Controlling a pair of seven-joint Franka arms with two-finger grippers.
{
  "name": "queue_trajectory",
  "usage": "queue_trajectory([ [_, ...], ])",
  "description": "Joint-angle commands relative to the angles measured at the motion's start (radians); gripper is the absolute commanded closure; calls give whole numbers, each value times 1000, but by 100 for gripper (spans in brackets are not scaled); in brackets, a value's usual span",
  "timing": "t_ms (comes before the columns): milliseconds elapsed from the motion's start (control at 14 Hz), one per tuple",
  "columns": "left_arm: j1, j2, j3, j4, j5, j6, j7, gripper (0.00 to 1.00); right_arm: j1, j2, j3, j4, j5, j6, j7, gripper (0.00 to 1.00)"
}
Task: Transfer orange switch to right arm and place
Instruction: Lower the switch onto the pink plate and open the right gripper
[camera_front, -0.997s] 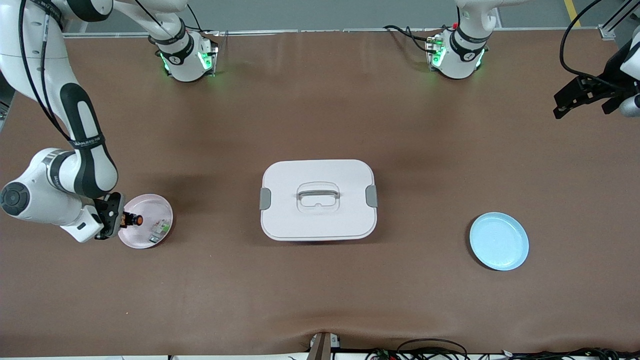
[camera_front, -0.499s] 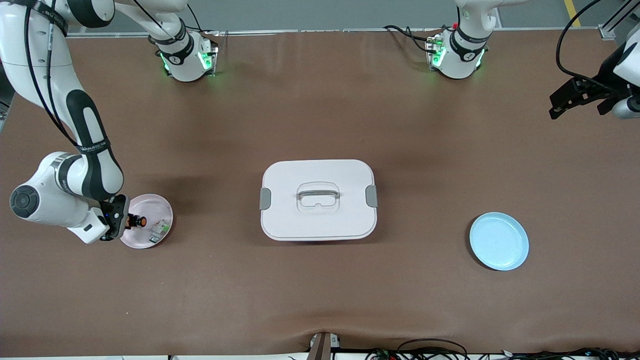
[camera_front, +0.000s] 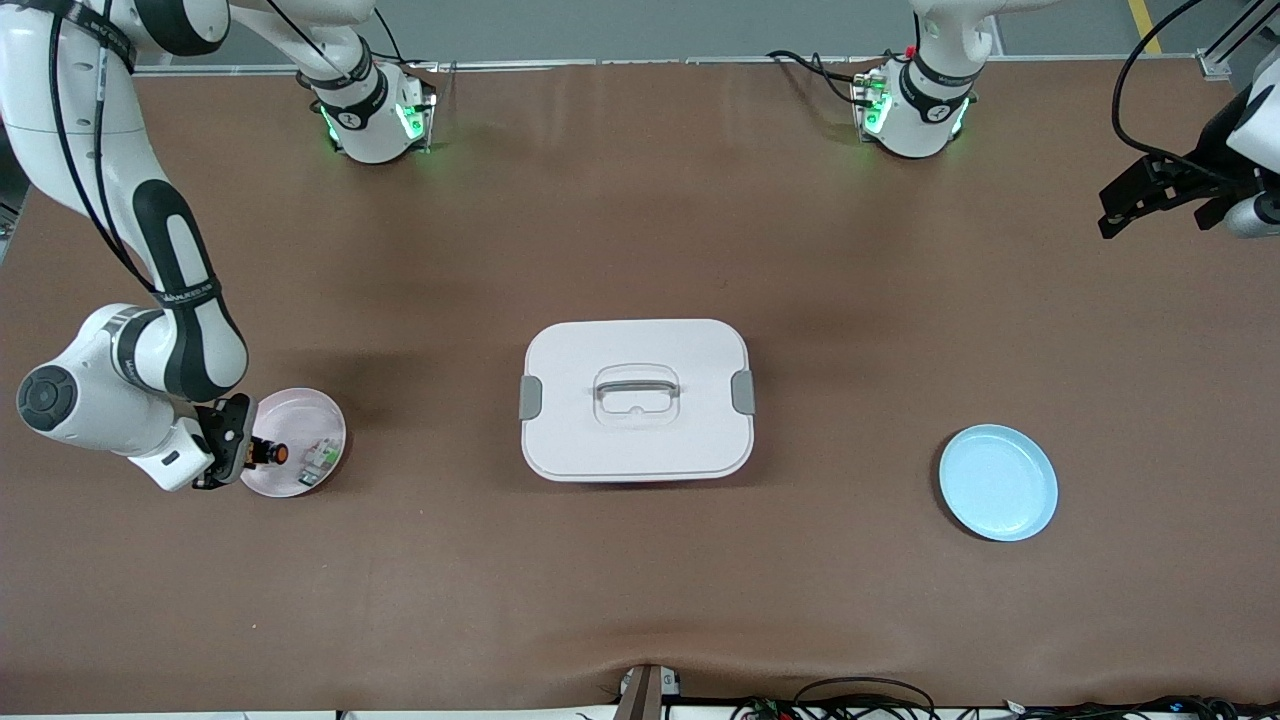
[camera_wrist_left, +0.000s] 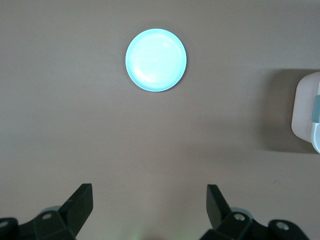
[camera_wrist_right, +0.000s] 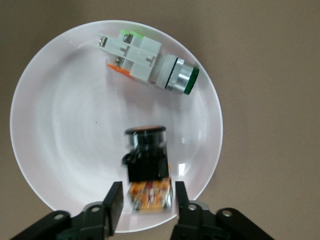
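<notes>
Over the pink plate at the right arm's end of the table, the right end effector sits low at the plate's rim. Its two black fingers flank the rear end of the orange switch, which lies on its side in the plate. In the right wrist view a sliver of gap shows on each side of the switch's orange-marked base, so the fingers stand slightly apart around it; whether they press on it I cannot tell. The switch's black barrel points toward the plate's middle, its round cap facing away from the fingers.

Beside the switch in the same plate lies a second component, white-bodied with a silver collar and a green cap, also on its side and clear of the switch.

Toward the table's middle stands a white lidded box with grey latches on both short sides and a handle recessed in its lid. Nearer the left arm's end lies a light blue plate.

High over the table's edge at that end, the left end effector waits with its fingers spread wide and nothing between them; its wrist view looks down on the blue plate and a corner of the box.
</notes>
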Motion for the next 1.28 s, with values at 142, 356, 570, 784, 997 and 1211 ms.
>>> queue_trajectory([
  [142,0,-22,5,-11,-19,-4,2,0,-13,6,15,10,14,7,-20,0],
  [356,0,-19,5,-11,-19,-4,2,0,-14,1,13,19,14,-21,-5,0],
  [570,0,-19,6,-11,-19,-2,2,0,-17,-1,13,54,14,-79,24,0],
  [784,2,-16,6,-13,-19,-1,2,0,-17,-1,12,82,13,-134,113,0],
  [997,3,-16,6,-11,-19,-1,2,0,-14,2,12,142,7,-249,251,0],
  [1211,3,-16,6,-10,-19,-1,2,0,-13,2,12,183,1,-325,366,0],
])
